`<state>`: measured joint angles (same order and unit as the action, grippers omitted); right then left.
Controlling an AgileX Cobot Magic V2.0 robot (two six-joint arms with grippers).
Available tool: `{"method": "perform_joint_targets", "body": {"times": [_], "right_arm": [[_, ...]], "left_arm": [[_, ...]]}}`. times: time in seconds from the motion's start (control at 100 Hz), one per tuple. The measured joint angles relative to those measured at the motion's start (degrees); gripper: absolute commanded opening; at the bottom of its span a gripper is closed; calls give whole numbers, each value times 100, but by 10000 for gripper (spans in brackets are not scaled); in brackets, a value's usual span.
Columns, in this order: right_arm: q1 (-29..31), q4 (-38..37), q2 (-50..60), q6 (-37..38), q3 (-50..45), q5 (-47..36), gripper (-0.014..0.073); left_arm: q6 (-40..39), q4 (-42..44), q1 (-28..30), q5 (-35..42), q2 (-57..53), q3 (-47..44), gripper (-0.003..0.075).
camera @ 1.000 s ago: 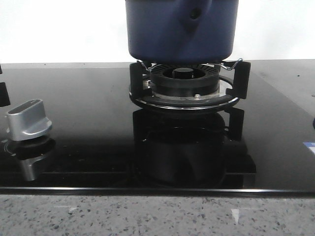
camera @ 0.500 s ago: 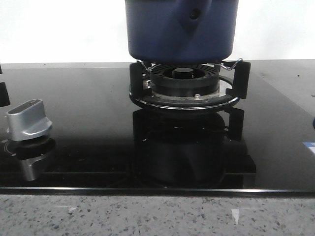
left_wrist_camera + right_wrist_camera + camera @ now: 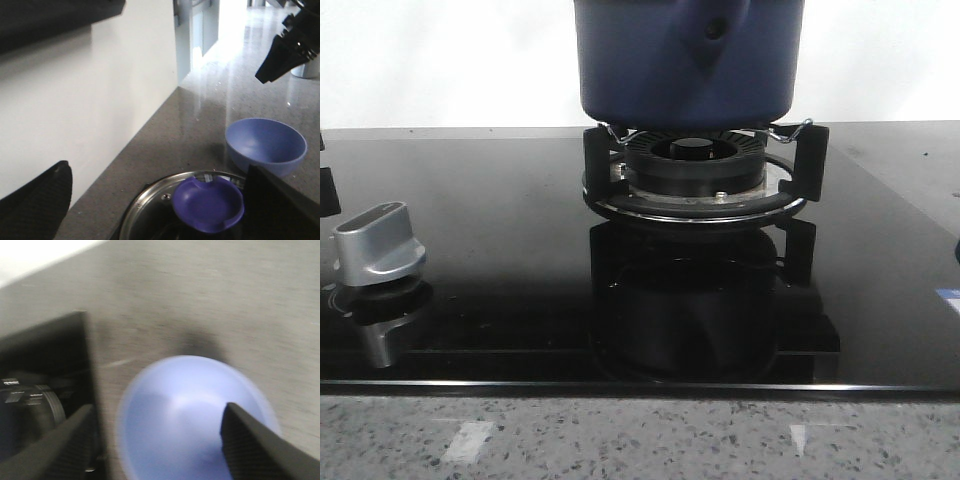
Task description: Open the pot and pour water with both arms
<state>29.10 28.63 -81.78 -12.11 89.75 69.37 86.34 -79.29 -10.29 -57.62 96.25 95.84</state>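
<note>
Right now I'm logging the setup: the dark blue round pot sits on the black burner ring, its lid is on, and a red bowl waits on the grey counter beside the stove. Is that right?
Not quite: the bowl is light blue, not red, as the left wrist view shows. The rest stands: the dark blue round pot sits on the black burner ring, its glass lid with the blue knob is on, and the bowl waits on the grey counter.

Plain white wall [image 3: 440, 60] behind, speckled grey stone counter [image 3: 640, 440], glossy black glass hob [image 3: 500, 250], bright window glare.
</note>
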Motion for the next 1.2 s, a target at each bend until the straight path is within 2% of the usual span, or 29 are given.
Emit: {"method": "perform_joint_targets", "body": {"times": [0.05,0.12,0.2,0.27,0.29,0.38,0.54,0.68,0.78,0.9,1.02,1.201], "right_arm": [[0,397,0,-210,0,0,271],[0,1004,31,-555,0,0,114],[0,1767,138,-943,0,12,-74],[0,2439,283,-1306,-37,-66,-48],[0,2629,336,-1411,-67,-119,-43],[-144,3229,592,-1923,-221,-532,-45],[-764,3524,1320,-2975,-744,-1797,-45],[-1452,3637,2112,-3769,-1513,-2908,-45],[-1809,3701,2739,-4278,-2240,-3573,-46],[-1929,3715,3491,-4803,-3279,-4068,-46],[-1938,3720,4270,-5096,-4353,-4292,-46],[-1941,3733,5472,-5218,-5834,-4572,-46]], "left_arm": [[-197,0,174,-24,-155,0,524],[-487,0,422,-36,-365,0,396],[-796,0,712,-49,-591,0,197],[-1029,60,933,-122,-792,0,11],[-1084,87,995,-153,-853,0,-19],[-1248,225,1227,-286,-1108,0,-20],[-1607,350,1522,-307,-1607,-80,-20],[-1691,759,1601,533,-2340,-648,-20],[-1693,987,1611,1706,-3090,-1573,-20],[-1693,1015,1611,3182,-4125,-2879,-20],[-1483,992,1494,3783,-5033,-4156,-20],[-883,614,979,4075,-6257,-5900,-20]]}}
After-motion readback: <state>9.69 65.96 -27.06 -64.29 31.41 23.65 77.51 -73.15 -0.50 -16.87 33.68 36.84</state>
